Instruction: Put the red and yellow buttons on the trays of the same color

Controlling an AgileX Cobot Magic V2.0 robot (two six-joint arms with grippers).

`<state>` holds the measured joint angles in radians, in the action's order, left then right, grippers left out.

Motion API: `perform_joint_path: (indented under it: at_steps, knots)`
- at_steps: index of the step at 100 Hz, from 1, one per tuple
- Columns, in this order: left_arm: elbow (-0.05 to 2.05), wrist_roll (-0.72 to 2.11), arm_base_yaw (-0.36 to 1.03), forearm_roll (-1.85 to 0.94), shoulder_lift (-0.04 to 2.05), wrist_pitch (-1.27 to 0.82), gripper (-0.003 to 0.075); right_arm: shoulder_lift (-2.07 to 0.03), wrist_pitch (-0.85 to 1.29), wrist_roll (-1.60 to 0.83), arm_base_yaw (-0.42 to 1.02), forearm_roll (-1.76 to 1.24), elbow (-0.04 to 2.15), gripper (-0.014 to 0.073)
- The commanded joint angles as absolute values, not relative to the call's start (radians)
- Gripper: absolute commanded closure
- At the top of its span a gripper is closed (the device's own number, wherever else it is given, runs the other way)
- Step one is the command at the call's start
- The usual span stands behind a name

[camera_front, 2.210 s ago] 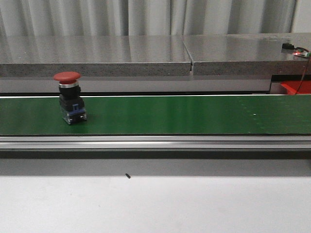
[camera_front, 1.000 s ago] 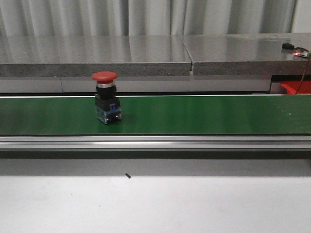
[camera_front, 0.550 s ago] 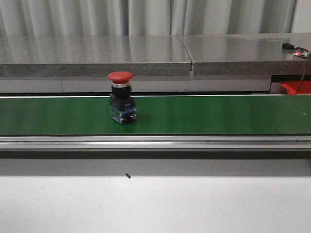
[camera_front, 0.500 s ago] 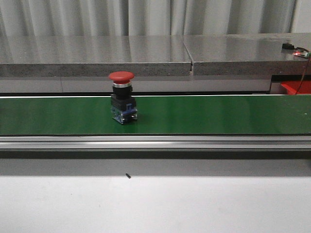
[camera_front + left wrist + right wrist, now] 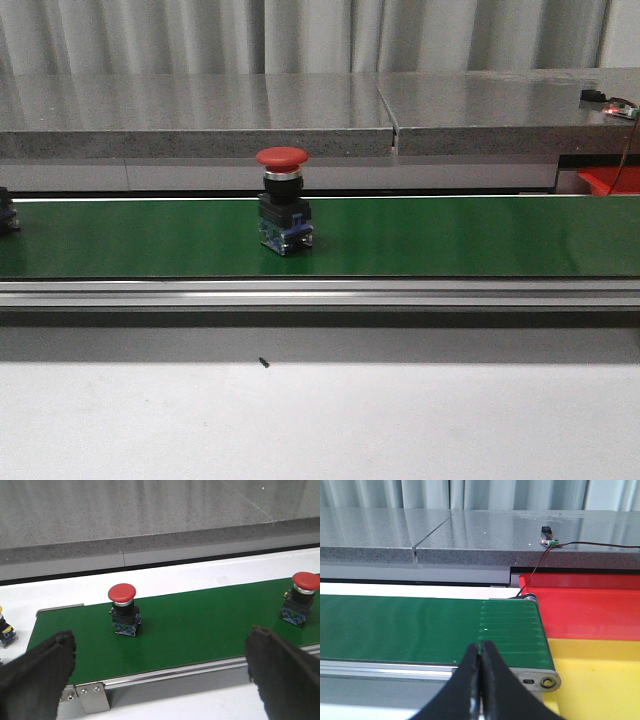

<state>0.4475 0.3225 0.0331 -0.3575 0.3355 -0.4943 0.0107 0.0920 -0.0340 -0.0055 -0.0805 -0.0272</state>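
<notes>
Riding the belt (image 5: 200, 630), two red buttons (image 5: 122, 593) (image 5: 305, 581), left jaws apart, right jaws together.

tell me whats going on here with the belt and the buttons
Nothing is being handled right now. Red buttons ride upright on the green conveyor belt, with a second red button behind. The left gripper hangs open above the belt's start; the right gripper is shut and empty near the belt's end, beside the red tray and yellow tray.
</notes>
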Motion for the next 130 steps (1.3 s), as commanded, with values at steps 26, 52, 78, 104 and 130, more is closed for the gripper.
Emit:
perform_joint_path:
  at_steps: [26, 52, 78, 104, 130]
  knots:
    - [0.441, 0.311, 0.041, -0.385, 0.269, -0.411, 0.0567, 0.029, -0.091, -0.039, -0.011, -0.071, -0.005, 0.0662]
    - [0.441, 0.311, 0.041, -0.385, 0.269, -0.411, 0.0741, -0.009, 0.041, -0.039, -0.011, -0.073, 0.160, 0.0662]
    - [0.441, 0.311, 0.041, -0.385, 0.269, -0.411, 0.0741, -0.241, 0.470, -0.039, -0.011, -0.074, 0.529, 0.0662]
    - [0.441, 0.311, 0.041, -0.385, 0.269, -0.411, 0.0741, -0.576, 0.945, -0.039, -0.011, -0.086, 0.864, 0.0662]
    - [0.441, 0.311, 0.041, -0.385, 0.269, -0.411, 0.0741, -0.785, 0.996, -0.039, -0.011, -0.086, 0.937, 0.0662]
